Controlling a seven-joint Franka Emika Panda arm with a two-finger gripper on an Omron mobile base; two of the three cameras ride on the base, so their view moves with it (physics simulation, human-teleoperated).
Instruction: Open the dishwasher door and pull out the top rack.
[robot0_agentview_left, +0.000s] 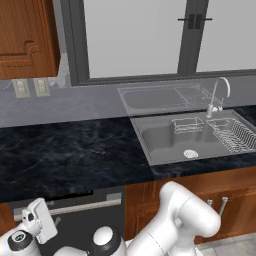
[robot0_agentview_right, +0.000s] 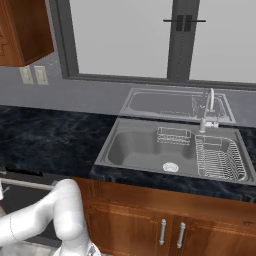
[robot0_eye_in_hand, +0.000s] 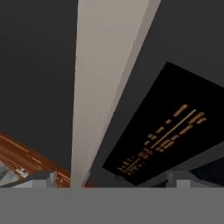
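1. The dishwasher door (robot0_agentview_left: 95, 222) sits below the dark marbled table (robot0_agentview_left: 65, 155), its silver bar handle (robot0_agentview_left: 85, 205) running across the top edge.
2. A narrow dark control panel shows between the door's top and the table edge.
3. The white arm (robot0_agentview_left: 175, 220) rises from the lower right and bends left across the door; its hand (robot0_agentview_left: 37, 222) is at the handle's left end, the pincer's fingers hidden.
4. To the right lie a grey sink (robot0_agentview_left: 165, 140), a faucet (robot0_agentview_left: 217, 97) and a wire dish drainer (robot0_agentview_left: 232, 134).
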